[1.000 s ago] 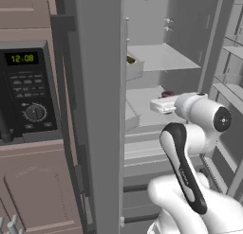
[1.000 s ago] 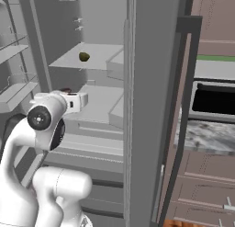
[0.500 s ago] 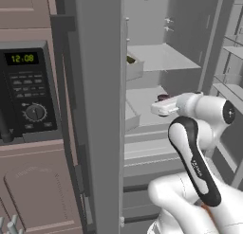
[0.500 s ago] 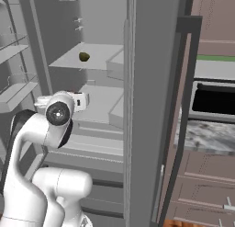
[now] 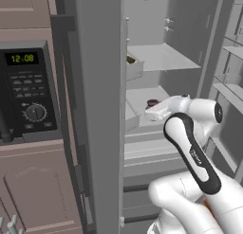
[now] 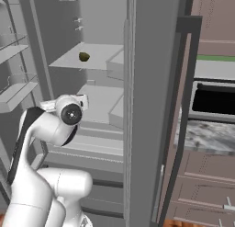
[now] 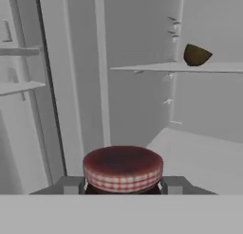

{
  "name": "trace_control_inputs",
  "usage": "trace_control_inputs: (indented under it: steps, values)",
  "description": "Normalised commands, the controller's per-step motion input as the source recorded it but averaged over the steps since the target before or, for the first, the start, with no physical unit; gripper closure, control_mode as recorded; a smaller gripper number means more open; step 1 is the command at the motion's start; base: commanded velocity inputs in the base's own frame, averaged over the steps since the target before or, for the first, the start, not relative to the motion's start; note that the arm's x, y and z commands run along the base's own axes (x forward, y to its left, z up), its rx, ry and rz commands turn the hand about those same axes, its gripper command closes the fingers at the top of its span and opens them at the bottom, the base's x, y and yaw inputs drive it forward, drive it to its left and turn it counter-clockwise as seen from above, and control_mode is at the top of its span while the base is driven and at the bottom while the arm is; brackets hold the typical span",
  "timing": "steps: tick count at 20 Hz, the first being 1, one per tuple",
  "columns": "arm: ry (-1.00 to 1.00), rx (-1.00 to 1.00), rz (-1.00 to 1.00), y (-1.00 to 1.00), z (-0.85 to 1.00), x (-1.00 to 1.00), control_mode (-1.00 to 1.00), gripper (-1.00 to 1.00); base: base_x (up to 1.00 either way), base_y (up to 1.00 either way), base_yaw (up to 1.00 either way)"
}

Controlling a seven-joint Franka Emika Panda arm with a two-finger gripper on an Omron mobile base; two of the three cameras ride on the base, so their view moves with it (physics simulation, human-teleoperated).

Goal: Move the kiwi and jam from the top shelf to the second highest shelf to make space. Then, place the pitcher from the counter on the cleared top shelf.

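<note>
Your fridge stands open across both base views, its door edge (image 5: pixel 99 110) a tall grey slab down the middle. To its left in the left base view you have a black microwave (image 5: pixel 26 93) with a lit clock, set in mauve-brown cabinetry; in the right base view a strip of the speckled counter (image 6: pixel 209 136) shows right of the door.

Inside, the top shelf (image 5: pixel 163 58) is a pale flat panel, and the second highest shelf (image 6: pixel 98 99) lies just below it. The white arm (image 5: pixel 190 152) reaches in at the lower shelf's level.

The gripper (image 7: pixel 122 188) sits at the jam (image 7: pixel 123 167) — in the hand view you see the jar's reddish, gingham-edged lid between the two dark finger tips, which stand close against its sides. The jaws are clamped on the jar, low over the second highest shelf; you cannot tell whether its base touches the panel. In the left base view the jar (image 5: pixel 153 103) shows as a dark spot just beyond the hand.

The kiwi (image 6: pixel 84 57) rests on the top shelf — olive-brown, well apart from the jam.
</note>
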Motion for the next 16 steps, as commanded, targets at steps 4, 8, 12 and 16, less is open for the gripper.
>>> trace_control_inputs:
  steps: [4,8,12,16]
  values:
    - [0.00,0.00,0.11,0.14,-0.33,0.38,-1.00,1.00,0.00,0.00,0.00]
    - [0.00,0.00,0.10,0.05,-0.24,0.40,-1.00,1.00,0.00,0.00,0.00]
    - [0.00,0.00,0.09,0.02,-0.22,0.38,-1.00,1.00,0.00,0.00,0.00]
    - [0.00,0.00,0.07,0.01,-0.19,0.38,-1.00,1.00,0.00,0.00,0.00]
